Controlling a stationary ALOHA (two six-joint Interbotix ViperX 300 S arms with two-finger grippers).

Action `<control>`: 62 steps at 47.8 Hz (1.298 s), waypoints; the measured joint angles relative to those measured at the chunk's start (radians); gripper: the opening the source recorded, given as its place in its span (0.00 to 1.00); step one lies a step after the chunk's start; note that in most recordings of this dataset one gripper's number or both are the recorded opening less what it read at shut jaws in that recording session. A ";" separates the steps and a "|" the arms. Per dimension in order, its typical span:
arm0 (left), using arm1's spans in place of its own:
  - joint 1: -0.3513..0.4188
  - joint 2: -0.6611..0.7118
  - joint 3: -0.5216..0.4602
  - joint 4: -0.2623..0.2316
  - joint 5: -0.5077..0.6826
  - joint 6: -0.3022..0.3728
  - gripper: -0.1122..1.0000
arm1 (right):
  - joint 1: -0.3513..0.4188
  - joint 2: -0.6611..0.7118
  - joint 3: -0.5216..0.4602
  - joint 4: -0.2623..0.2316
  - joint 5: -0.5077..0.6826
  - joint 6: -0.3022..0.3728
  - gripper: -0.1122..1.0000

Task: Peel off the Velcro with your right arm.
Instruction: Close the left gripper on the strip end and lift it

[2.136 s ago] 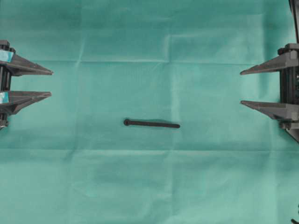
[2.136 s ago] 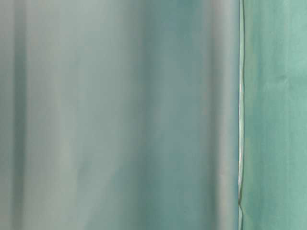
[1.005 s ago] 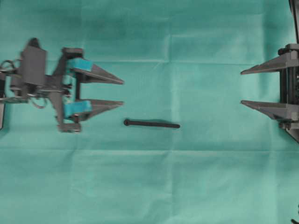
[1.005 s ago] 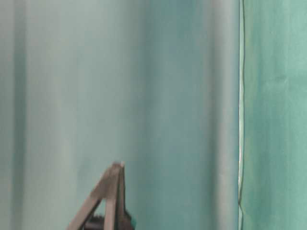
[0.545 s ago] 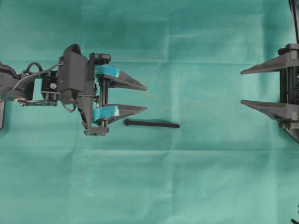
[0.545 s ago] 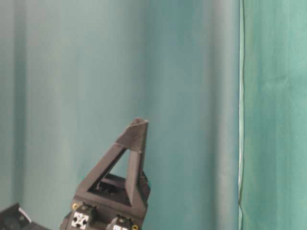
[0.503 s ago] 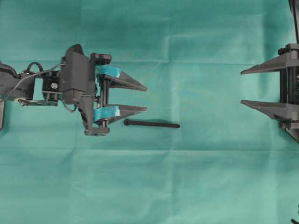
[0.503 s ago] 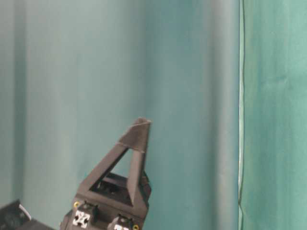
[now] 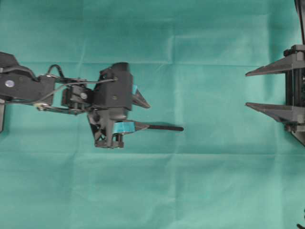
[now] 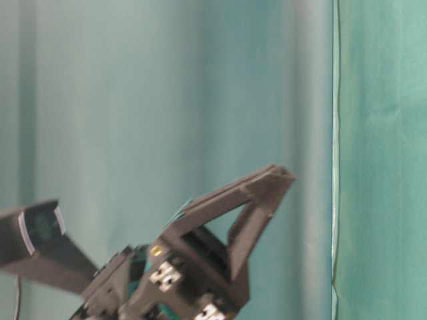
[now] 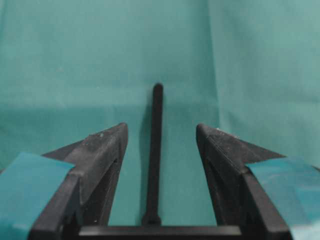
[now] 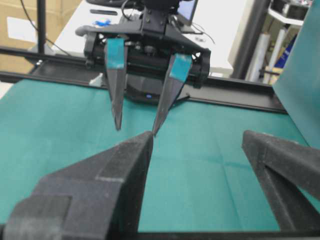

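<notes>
Left gripper [image 11: 160, 131] spread wide astride Velcro [image 11: 156, 150], green cloth [image 9: 190, 181] beneath, right gripper [image 9: 248, 88] open, well apart.

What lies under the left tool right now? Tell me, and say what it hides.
Under the open left tool lies the Velcro on the green cloth. Its knob end shows between the fingers in the wrist view, but is covered from overhead.

It looked like a robot lab. A wide green cloth [image 9: 200, 191] covered the work table, and behind it (seen from the right wrist camera) stood a white desk [image 12: 220, 20] with loose black cables [image 12: 207, 35] and brown cardboard boxes [image 12: 20, 22].
</notes>
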 measured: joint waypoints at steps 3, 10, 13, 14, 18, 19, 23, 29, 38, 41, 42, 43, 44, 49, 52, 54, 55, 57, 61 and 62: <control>-0.003 0.021 -0.018 0.000 0.031 0.000 0.61 | 0.000 0.002 0.000 0.000 0.000 0.000 0.51; -0.014 0.066 -0.051 0.000 0.061 0.000 0.61 | 0.000 0.002 0.002 0.000 0.000 0.000 0.51; -0.015 0.078 -0.055 0.000 0.063 0.000 0.61 | 0.000 0.002 0.002 0.000 0.000 0.000 0.51; -0.014 0.084 -0.057 0.000 0.063 0.000 0.61 | 0.000 0.002 0.002 0.000 0.000 -0.002 0.51; -0.015 0.103 -0.057 0.000 0.061 0.000 0.61 | 0.000 0.000 0.002 0.000 0.000 0.000 0.51; -0.015 0.110 -0.058 0.000 0.061 0.000 0.61 | 0.000 0.000 0.002 0.000 -0.002 -0.002 0.51; -0.015 0.138 -0.058 0.002 0.052 0.000 0.61 | 0.000 0.000 0.002 0.000 0.000 0.000 0.51; -0.015 0.179 -0.058 0.000 0.038 0.000 0.61 | 0.000 0.002 0.005 0.000 -0.003 -0.002 0.51; -0.017 0.224 -0.060 0.000 0.017 -0.002 0.61 | 0.000 0.000 0.023 0.000 -0.020 -0.002 0.51; -0.017 0.238 -0.058 0.002 0.009 0.000 0.61 | 0.000 0.002 0.025 0.000 -0.025 -0.002 0.51; -0.018 0.242 -0.060 0.000 0.006 0.000 0.61 | 0.000 0.000 0.026 0.000 -0.028 -0.002 0.51; -0.018 0.247 -0.060 0.002 0.005 0.000 0.61 | 0.000 0.000 0.026 0.000 -0.028 0.000 0.51; -0.017 0.253 -0.060 0.000 0.002 -0.002 0.61 | 0.000 0.000 0.026 0.000 -0.029 0.000 0.51; -0.017 0.279 -0.058 0.000 -0.012 0.000 0.61 | 0.000 0.000 0.028 0.000 -0.032 0.000 0.51; -0.017 0.295 -0.060 0.000 -0.020 0.002 0.61 | 0.000 0.000 0.028 0.000 -0.032 -0.002 0.51; -0.017 0.302 -0.060 0.000 -0.025 0.005 0.61 | 0.000 0.000 0.026 0.000 -0.032 0.000 0.51; -0.017 0.307 -0.058 0.000 -0.029 0.005 0.61 | 0.000 0.000 0.028 0.000 -0.032 -0.002 0.51; -0.017 0.316 -0.058 0.000 -0.035 0.003 0.61 | 0.000 0.000 0.028 0.000 -0.034 -0.002 0.51; -0.017 0.330 -0.060 0.000 -0.046 0.005 0.61 | 0.000 0.002 0.026 0.000 -0.034 0.000 0.51; -0.015 0.333 -0.060 0.002 -0.048 0.005 0.61 | 0.000 0.002 0.028 0.000 -0.034 0.000 0.51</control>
